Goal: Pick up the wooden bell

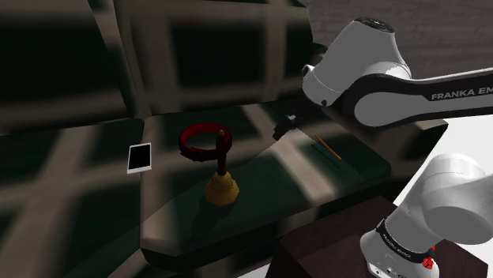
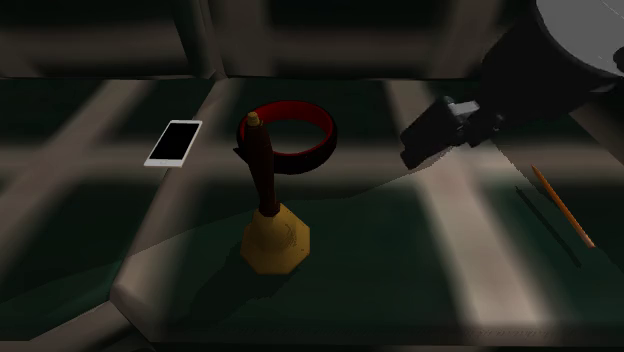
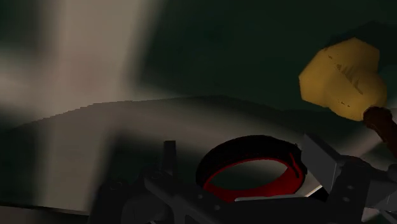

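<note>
The bell (image 1: 221, 188) stands upright on a dark green surface, with a yellow-brown body and a dark reddish-brown handle (image 2: 262, 165). In the second exterior view the bell (image 2: 274, 240) is near the surface's front edge. My black gripper (image 1: 283, 126) hovers above the surface, off to the shoulder view's right of the bell and apart from it. It also hangs at the second exterior view's right (image 2: 428, 140). In the wrist view the gripper (image 3: 240, 145) is open and holds nothing, and the bell's body (image 3: 342, 76) lies beyond one finger, off to the side.
A red and black ring (image 1: 202, 142) lies just behind the bell. A white phone with a black screen (image 1: 140, 158) lies at the shoulder view's left. An orange pencil (image 1: 327, 148) rests at the right, near the arm. The surface's front edge (image 2: 300, 325) drops off.
</note>
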Controlling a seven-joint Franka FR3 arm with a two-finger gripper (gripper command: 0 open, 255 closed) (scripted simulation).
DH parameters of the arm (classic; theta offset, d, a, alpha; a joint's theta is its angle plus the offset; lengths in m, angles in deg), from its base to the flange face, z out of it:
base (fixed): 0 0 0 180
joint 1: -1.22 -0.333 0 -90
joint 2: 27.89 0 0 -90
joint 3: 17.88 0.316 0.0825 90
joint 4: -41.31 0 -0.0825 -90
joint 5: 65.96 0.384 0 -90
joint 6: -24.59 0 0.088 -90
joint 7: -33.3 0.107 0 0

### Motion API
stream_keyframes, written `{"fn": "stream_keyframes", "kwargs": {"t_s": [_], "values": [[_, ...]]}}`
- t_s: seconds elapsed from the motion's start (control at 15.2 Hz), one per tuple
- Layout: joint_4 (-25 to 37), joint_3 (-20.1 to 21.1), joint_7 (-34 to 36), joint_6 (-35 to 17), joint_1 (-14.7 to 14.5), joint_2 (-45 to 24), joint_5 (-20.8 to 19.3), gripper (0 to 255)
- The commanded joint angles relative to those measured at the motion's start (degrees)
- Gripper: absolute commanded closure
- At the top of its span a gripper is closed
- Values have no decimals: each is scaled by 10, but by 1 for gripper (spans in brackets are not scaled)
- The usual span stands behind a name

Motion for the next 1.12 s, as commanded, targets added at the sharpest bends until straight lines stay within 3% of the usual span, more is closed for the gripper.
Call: {"fn": "stream_keyframes", "kwargs": {"t_s": [0.0,0.33,0.53,0.66,0.73,0.79,0.92,1.06], "values": [[-17,20,8,-69,-13,-17,6,0],[-31,83,37,-238,-19,-91,-4,0],[-27,145,71,-336,12,-143,-32,0],[-19,213,105,-399,65,-175,-64,0],[-13,261,124,-430,106,-189,-83,0],[-6,319,145,-459,159,-199,-101,0],[10,463,177,-515,292,-207,-124,0],[12,513,178,-533,338,-208,-118,0]]}}
